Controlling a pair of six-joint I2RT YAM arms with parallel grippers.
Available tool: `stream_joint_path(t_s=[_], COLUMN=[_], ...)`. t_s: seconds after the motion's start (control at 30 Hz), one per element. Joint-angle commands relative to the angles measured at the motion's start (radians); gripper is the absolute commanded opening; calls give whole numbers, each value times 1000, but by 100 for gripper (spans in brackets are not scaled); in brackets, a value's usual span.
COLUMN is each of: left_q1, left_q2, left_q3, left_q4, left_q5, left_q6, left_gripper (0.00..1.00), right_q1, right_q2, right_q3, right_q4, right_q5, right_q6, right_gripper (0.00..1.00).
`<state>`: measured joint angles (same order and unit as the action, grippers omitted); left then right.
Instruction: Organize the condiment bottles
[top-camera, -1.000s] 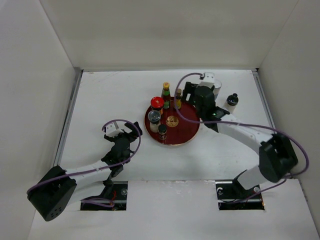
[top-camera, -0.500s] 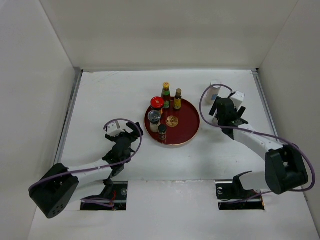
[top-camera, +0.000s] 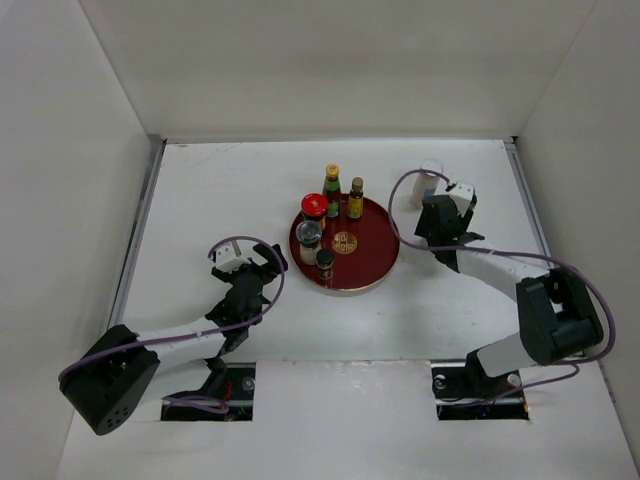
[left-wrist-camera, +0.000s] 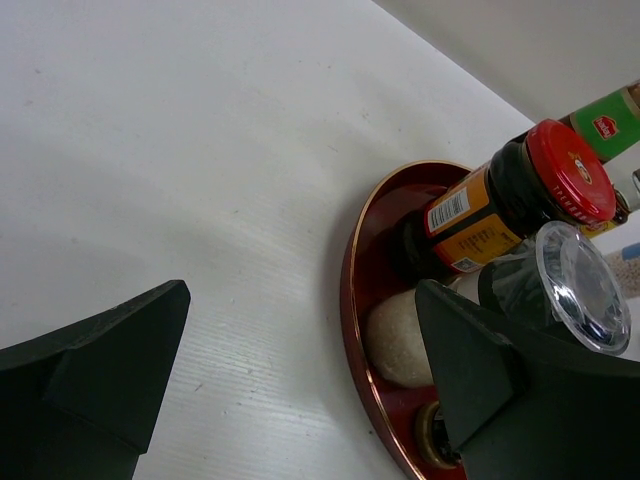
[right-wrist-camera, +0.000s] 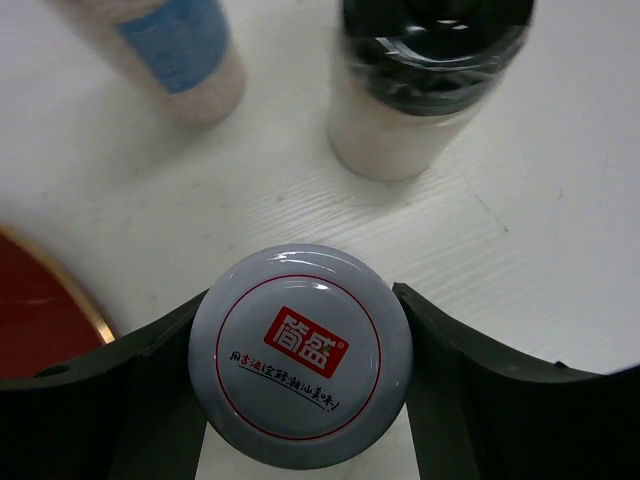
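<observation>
The round dark-red tray (top-camera: 372, 268) holds a green yellow-capped bottle (top-camera: 332, 185), a small brown bottle (top-camera: 356, 197), a red-capped jar (top-camera: 314, 206), a clear-lidded shaker (top-camera: 309, 237) and a small dark bottle (top-camera: 325, 262). My right gripper (top-camera: 436, 210) is just right of the tray. In the right wrist view it (right-wrist-camera: 300, 340) is shut on a silver-topped jar (right-wrist-camera: 300, 355), with both fingers against the lid. My left gripper (top-camera: 256, 270) is open and empty left of the tray; in the left wrist view it (left-wrist-camera: 300, 380) spans the tray rim (left-wrist-camera: 350, 290).
Beyond the held jar stand a blue-labelled bottle (right-wrist-camera: 180, 50), also seen from above (top-camera: 430, 180), and a white black-capped bottle (right-wrist-camera: 430, 80). The tray edge (right-wrist-camera: 30, 310) lies close on the right gripper's left. White walls enclose the table.
My right gripper moved from over the tray's right edge out to the right, then slightly back left, and now closes around the silver-topped jar. The left arm has barely moved.
</observation>
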<state>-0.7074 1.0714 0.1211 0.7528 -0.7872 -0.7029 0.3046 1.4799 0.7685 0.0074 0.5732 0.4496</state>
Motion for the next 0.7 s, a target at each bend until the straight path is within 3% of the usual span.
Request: stream_joint_path(t_s=[0.0, 0.23, 0.67], left_q1=[4, 6, 6], left_q2=[-2, -5, -28], left_q3=[34, 34, 29], left_q4=[43, 43, 42], left_q5=[5, 9, 13], left_q6=[-9, -10, -10], left_gripper=[100, 100, 100], right_q1=[116, 314, 406], right_q2=[-119, -3, 333], right_q3=[46, 199, 462], right_q4=[106, 127, 138], right_q5=[73, 7, -91], right_q6=[-48, -38, -34], right_gripper=[45, 46, 50])
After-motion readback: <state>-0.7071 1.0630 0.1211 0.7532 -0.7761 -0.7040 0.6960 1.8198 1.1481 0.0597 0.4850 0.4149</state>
